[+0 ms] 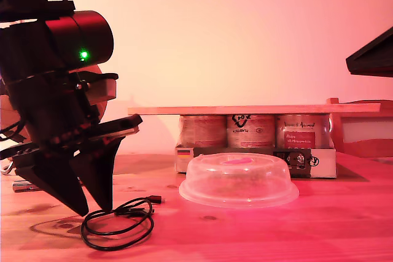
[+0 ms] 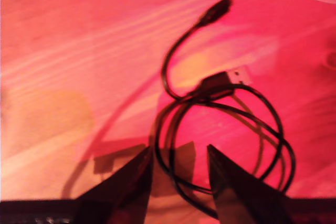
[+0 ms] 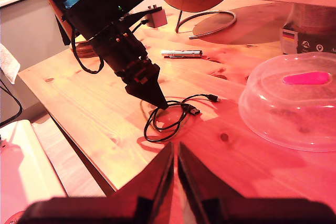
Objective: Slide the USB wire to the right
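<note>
The USB wire [image 1: 132, 208] is a thin black cable lying in loose loops on the wooden table, at the exterior view's lower left. My first gripper [image 1: 96, 211] stands open over the coil's near edge, its dark pointed fingertips low by the table. In the first wrist view some strands of the USB wire [image 2: 210, 85] run between the fingers of my first gripper [image 2: 179, 150]. Whether the tips touch the cable is unclear. My second gripper [image 3: 175, 163] is shut with nothing in it, held back from the USB wire [image 3: 193, 110] and looking at my first gripper [image 3: 160, 103].
A clear plastic dome [image 1: 239, 179] with a pink handle sits just beyond the coil toward the exterior view's right. Behind it a box of cans [image 1: 255, 133] carries a wooden plank [image 1: 252, 109]. A silver pen-like rod [image 3: 181, 53] and a globe stand [image 3: 205, 22] lie farther back.
</note>
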### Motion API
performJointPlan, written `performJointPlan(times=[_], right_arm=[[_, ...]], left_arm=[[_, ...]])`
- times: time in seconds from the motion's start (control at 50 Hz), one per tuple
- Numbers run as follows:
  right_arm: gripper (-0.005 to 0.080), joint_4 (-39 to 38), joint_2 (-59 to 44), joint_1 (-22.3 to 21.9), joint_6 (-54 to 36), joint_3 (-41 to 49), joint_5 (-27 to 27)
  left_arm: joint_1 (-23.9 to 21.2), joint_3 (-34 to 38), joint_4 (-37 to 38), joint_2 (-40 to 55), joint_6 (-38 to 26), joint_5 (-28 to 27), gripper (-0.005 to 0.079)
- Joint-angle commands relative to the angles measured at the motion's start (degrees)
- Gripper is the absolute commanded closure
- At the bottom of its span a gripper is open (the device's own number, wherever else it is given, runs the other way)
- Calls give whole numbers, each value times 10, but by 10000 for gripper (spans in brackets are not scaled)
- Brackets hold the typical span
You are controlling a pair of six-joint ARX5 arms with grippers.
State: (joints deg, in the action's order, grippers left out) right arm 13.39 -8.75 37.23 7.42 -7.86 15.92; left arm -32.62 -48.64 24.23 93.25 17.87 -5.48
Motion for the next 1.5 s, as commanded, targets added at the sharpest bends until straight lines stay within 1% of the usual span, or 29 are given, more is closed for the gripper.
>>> performJointPlan(times=[0.0, 0.2, 0.3, 0.36, 0.78, 0.88, 1.02, 1.22, 1.48], right_arm=[[765, -4, -3, 2, -3, -5, 0], [765, -4, -3, 2, -3, -5, 0], [765, -4, -3, 2, -3, -5, 0], [765, -4, -3, 2, -3, -5, 0], [765, -4, -3, 2, -3, -5, 0], [765, -4, -3, 2, -3, -5, 0], [765, -4, -3, 2, -3, -5, 0], [765, -4, -3, 2, -3, -5, 1], [765, -4, -3, 3, 1, -5, 2]], left_arm=[[-2, 0, 1, 17, 1, 1, 460], [-4, 0, 0, 19, 1, -1, 538], [-8, 0, 0, 20, 1, -2, 614], [-13, 0, -3, 20, -1, -4, 638], [-57, 0, -37, 20, 8, -14, 657], [-65, 0, -44, 21, 9, -15, 677], [-77, -3, -60, 34, 31, -33, 684], [-105, -23, -63, 73, 34, -45, 684], [-139, -72, -61, 109, 43, -48, 684]])
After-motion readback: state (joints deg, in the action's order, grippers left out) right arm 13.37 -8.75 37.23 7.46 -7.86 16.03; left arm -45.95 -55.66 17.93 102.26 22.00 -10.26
